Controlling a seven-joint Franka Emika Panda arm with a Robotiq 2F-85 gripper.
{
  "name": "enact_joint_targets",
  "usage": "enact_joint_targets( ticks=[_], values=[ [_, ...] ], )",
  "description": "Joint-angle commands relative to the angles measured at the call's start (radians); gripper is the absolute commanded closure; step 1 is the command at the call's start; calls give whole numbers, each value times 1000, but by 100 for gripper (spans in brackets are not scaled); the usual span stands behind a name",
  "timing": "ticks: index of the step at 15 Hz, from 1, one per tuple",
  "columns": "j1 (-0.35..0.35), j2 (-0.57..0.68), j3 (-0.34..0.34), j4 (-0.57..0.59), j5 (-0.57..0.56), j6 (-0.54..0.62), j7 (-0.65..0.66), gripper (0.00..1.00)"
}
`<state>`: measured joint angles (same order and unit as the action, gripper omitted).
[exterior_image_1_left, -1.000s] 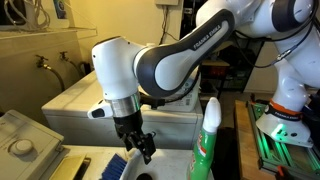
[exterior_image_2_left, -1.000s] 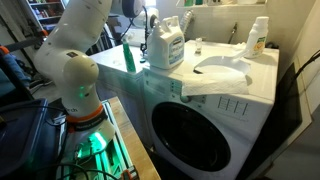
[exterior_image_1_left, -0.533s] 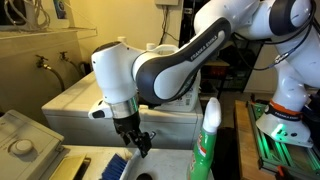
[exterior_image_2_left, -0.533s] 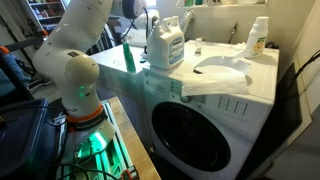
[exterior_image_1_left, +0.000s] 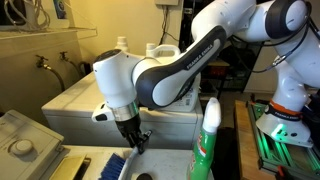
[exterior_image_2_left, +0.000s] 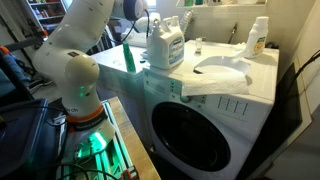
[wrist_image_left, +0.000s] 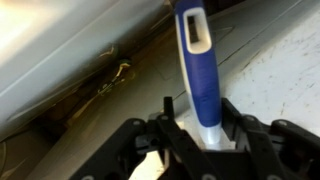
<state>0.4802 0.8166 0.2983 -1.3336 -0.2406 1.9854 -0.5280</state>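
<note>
In the wrist view a brush handle (wrist_image_left: 198, 70), blue with a white base, stands between my gripper's (wrist_image_left: 196, 118) jaws. The right finger (wrist_image_left: 229, 112) lies against the handle. The left finger (wrist_image_left: 167, 110) stands a thin gap away, so a firm grip does not show. In an exterior view the gripper (exterior_image_1_left: 135, 145) points down over the blue brush (exterior_image_1_left: 118, 163) near the frame's bottom edge. Its fingertips are dark there and hard to make out.
A green spray bottle with a white head (exterior_image_1_left: 207, 135) stands close beside the gripper. A grey box (exterior_image_1_left: 20, 135) sits at the lower left. On the washing machine (exterior_image_2_left: 200, 110) stand a detergent jug (exterior_image_2_left: 165, 45) and a white bottle (exterior_image_2_left: 258, 38).
The gripper has come down a little over the brush. Its jaws have drawn in from wide open to close around the handle.
</note>
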Motion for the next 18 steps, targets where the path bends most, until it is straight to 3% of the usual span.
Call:
enact_joint_targets(
  ticks=[1,3,9,15,18],
  values=[
    [11,11,-8,18,-26,-18,22,83],
    [11,3,-5,24,-26,-20,21,94],
    [-2,-47,61,61,28,-30,-31,92],
    [-93,-94,184,82,185,22,-139,92],
    [-113,-96,206,90,233,11,-165,92]
  ],
)
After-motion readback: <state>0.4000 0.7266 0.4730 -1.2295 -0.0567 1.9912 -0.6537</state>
